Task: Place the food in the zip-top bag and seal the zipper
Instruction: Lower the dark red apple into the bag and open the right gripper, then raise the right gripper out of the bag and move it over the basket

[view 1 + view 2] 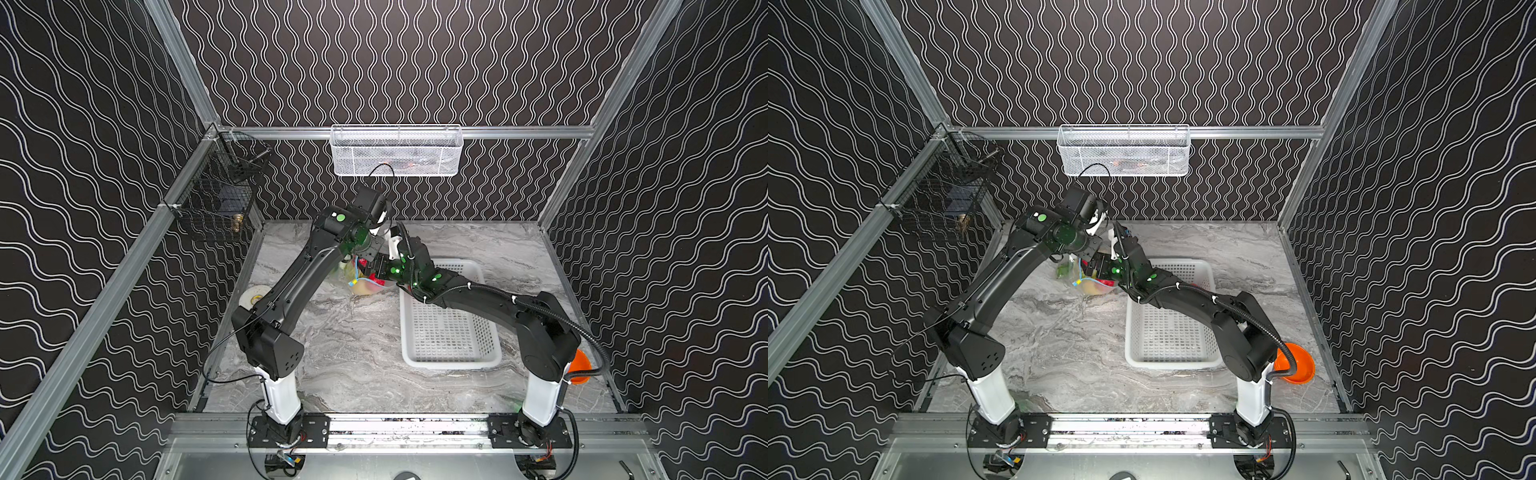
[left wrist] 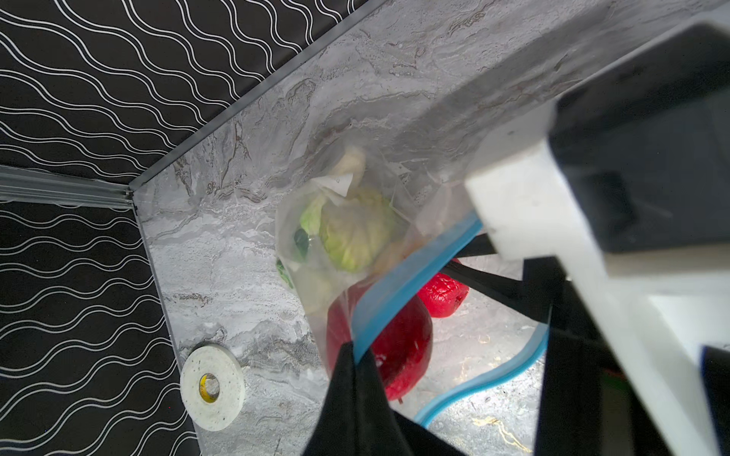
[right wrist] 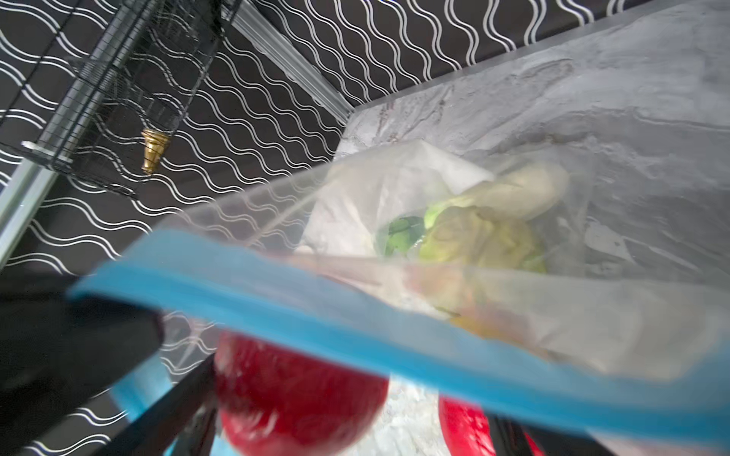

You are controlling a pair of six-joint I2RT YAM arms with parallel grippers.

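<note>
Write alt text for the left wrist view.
The left gripper, fingers shut, pinches the light-blue zipper of an open clear zip-top bag above the marble table. A green cabbage shows through the plastic, a red fruit at its mouth. A white tape roll lies near the wall.

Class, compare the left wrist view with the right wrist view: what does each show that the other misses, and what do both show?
Left wrist only: a white tape roll. Right wrist only: a black wire basket with a brass piece. Both: the clear zip-top bag, its blue zipper, the green cabbage inside and a red fruit at the open mouth.
</note>
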